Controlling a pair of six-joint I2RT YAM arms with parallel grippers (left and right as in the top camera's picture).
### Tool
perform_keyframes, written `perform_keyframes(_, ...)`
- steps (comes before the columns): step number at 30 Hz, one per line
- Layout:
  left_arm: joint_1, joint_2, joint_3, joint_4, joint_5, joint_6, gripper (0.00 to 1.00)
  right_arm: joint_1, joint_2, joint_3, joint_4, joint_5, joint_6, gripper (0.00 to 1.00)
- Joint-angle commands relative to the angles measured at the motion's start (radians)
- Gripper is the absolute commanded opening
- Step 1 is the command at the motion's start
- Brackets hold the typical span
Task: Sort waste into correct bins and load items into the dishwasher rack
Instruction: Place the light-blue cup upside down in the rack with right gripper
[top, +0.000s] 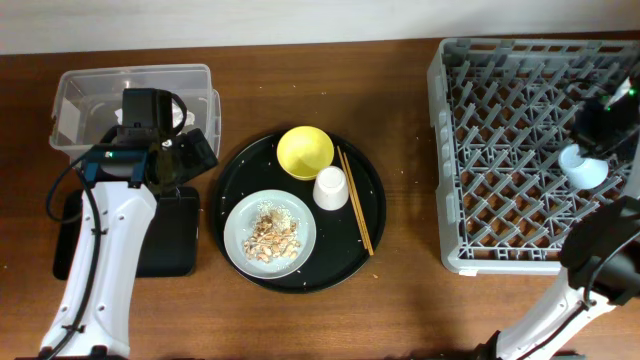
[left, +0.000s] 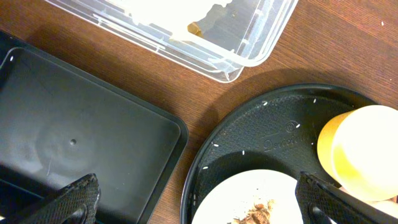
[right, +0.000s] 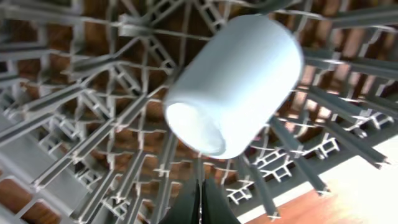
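Finishes: clear glossy plastic rectangular tub (left: 261, 31), matt black flat rectangular tray (left: 74, 137), grey plastic pegged crate (top: 500, 150), grainy brown wooden table (top: 400, 100).

Yellow bowl (top: 305, 152), grey rack (top: 500, 150)

Lab tabletop (top: 410, 312) staged as kitchen (dishwasher rack (top: 437, 160), robot arms (top: 105, 250))

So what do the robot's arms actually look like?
The left arm and right arm have smooth white links with black joint housings. A black cable loops beside the left one, which has a blue band. The right shows a green light. The fingers are black, textured.
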Motion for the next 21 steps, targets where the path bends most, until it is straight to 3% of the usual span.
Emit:
perform_keyframes(1, 0.0, -0.006, 0.011, 0.002, -0.004, -0.009, 0.99, -0.046, 0.016, -0.004, 0.021, 0.031, 0.018, 0.04)
perform_keyframes(9, 0.0, -0.006, 0.011, 0.002, -0.004, -0.009, 0.99, -0.052, 0.03, -0.026, 0.062, -0.206, -0.099, 0.04)
perform_keyframes(14, 0.0, -0.006, 0.011, 0.002, -0.004, -0.009, 0.99, -0.054, 0.068, -0.036, 0.056, 0.015, -0.002, 0.04)
perform_keyframes(18, 0.0, -0.006, 0.011, 0.002, -0.004, -0.009, 0.99, -0.054, 0.039, 0.077, -0.008, 0.136, 0.068, 0.04)
perform_keyframes(21, 0.0, -0.006, 0.011, 0.002, -0.004, -0.009, 0.99, -0.051, -0.035, 0.117, -0.026, 0.082, 0.094, 0.04)
